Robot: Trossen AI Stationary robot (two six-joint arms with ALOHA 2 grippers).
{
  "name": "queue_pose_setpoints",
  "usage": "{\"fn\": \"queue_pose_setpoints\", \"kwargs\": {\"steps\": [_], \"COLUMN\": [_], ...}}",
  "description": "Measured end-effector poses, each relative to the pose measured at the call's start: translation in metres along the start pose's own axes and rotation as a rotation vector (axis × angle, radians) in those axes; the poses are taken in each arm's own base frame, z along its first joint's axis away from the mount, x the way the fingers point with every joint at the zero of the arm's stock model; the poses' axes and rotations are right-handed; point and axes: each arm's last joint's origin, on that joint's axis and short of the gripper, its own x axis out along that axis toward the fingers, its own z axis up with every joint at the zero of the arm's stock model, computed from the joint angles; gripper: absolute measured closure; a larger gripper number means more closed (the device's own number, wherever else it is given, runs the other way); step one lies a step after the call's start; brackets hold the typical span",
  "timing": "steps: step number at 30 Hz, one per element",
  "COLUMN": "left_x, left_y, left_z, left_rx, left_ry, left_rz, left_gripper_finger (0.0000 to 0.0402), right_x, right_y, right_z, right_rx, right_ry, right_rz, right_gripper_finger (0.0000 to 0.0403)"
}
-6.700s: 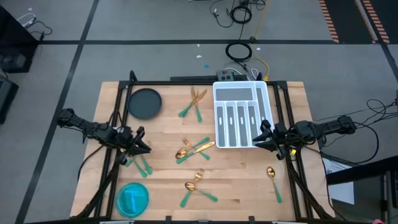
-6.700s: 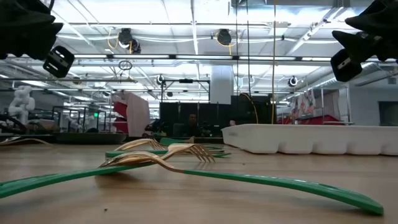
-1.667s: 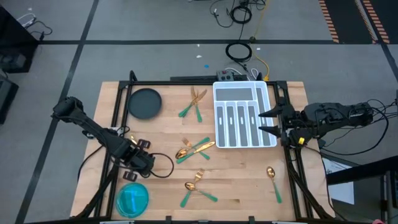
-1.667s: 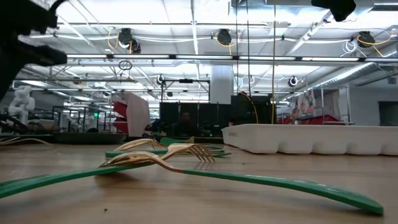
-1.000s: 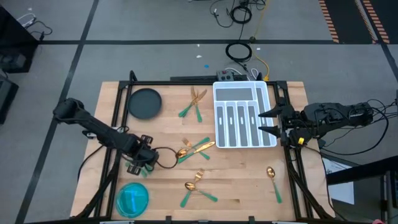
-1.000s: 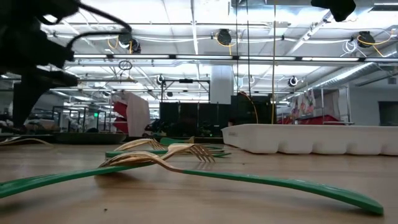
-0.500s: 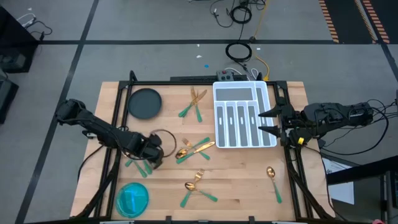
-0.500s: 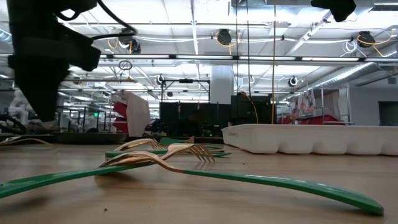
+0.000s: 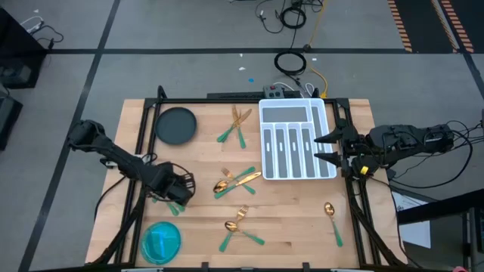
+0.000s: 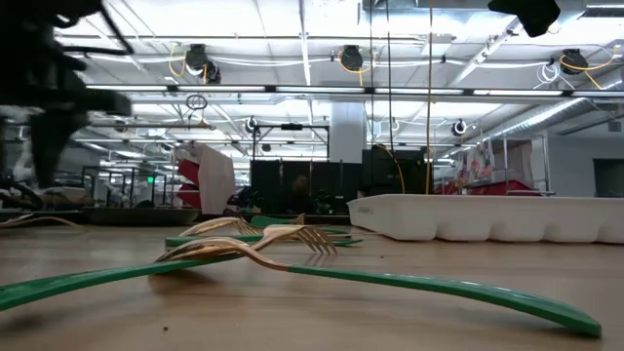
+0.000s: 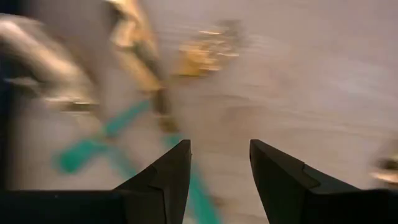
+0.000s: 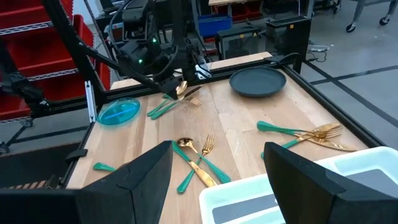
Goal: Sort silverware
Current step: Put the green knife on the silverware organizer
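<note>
The silverware, gold heads on green handles, lies in groups on the wooden table: a far group (image 9: 238, 125), a middle group (image 9: 236, 180), a near group (image 9: 238, 224), one spoon (image 9: 331, 219) near the right edge, and a left group (image 9: 174, 204). My left gripper (image 9: 172, 187) points down over that left group. Its blurred wrist view shows it open (image 11: 219, 168), with green handles (image 11: 93, 146) and gold heads (image 11: 134, 31) on the wood beneath. My right gripper (image 9: 321, 147) hangs open (image 12: 217, 168) at the right edge of the white tray (image 9: 293, 113).
A dark round plate (image 9: 175, 125) sits at the far left and a blue round dish (image 9: 161, 242) at the near left corner. The tray's long compartments (image 9: 291, 147) face up. In the low view a fork and a spoon lie crossed in front of the tray (image 10: 487, 216).
My left gripper has rolled a long way about its own downward line above the left group of silverware. Meanwhile it swung a little toward the table's right edge and came back. The silverware lies as before.
</note>
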Motion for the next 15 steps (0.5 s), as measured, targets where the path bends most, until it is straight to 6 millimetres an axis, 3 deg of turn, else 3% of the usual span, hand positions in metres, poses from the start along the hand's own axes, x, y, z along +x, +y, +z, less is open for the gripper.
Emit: {"fn": "queue_pose_setpoints", "kwargs": {"steps": [15], "left_x": [0.0003], "left_y": [0.0094], "left_z": [-0.0021], "left_rx": [0.067], "left_ry": [-0.068], "left_rz": [0.014], "left_gripper_finger": [0.0230], "right_x": [0.0000], "right_y": [0.0000], "right_z": [0.0000], "right_rx": [0.003], "right_ry": [0.000], "right_rz": [0.000], "right_gripper_finger": [0.0156]}}
